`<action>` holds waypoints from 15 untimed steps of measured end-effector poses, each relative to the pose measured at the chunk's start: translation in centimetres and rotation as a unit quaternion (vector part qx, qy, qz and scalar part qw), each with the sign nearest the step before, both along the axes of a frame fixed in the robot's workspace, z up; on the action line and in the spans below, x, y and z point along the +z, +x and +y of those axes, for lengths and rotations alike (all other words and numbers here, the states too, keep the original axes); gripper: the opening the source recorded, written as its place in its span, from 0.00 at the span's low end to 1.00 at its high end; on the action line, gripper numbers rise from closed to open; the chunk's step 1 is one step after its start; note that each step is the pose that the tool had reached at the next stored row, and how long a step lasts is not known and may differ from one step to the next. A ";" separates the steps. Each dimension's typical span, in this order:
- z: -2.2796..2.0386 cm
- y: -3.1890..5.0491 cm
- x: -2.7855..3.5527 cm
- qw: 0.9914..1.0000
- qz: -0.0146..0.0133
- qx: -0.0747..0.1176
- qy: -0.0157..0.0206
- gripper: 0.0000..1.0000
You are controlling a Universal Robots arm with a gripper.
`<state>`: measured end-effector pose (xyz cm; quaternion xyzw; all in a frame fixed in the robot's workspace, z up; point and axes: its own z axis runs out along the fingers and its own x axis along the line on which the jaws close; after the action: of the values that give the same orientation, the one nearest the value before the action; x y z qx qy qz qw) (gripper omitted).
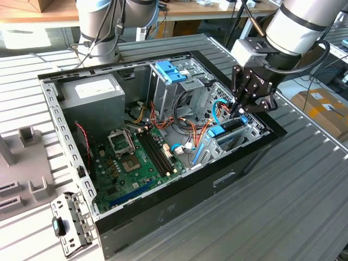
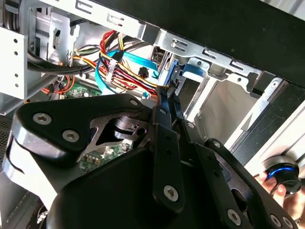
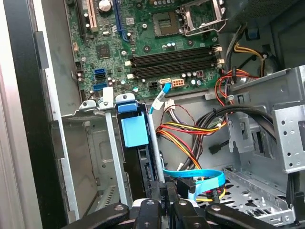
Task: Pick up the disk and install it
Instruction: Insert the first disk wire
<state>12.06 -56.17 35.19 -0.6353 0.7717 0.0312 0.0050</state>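
Note:
The disk (image 1: 224, 130) stands on edge in the drive bay at the front corner of the open computer case (image 1: 179, 190), on the exterior view's right. Its blue rail (image 3: 133, 131) and dark edge (image 3: 143, 171) sit between the bay's metal walls. My gripper (image 1: 240, 109) hangs just above that bay. Both wrist views show the two black fingers (image 2: 167, 109) nearly shut. Their tips pinch the disk's blue rail (image 2: 174, 71) between them.
The case also holds a green motherboard (image 1: 130, 163), a grey power-supply box (image 1: 89, 92), a light-blue tray on the upper drive cage (image 1: 171, 70) and loose coloured cables (image 3: 190, 133). A second arm's base (image 1: 100, 27) stands behind the case. A hand (image 2: 281, 188) shows beside the case.

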 end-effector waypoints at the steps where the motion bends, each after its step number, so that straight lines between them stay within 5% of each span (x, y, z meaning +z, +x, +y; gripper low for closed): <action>1: -0.05 0.00 0.00 1.000 0.000 0.002 0.000 0.16; 7: -0.15 0.00 -0.02 0.999 0.000 0.052 0.000 0.16; 15: -0.37 -0.02 -0.02 0.998 0.000 0.055 0.000 0.16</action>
<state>12.04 -56.53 35.17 -0.6766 0.7356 0.0314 0.0033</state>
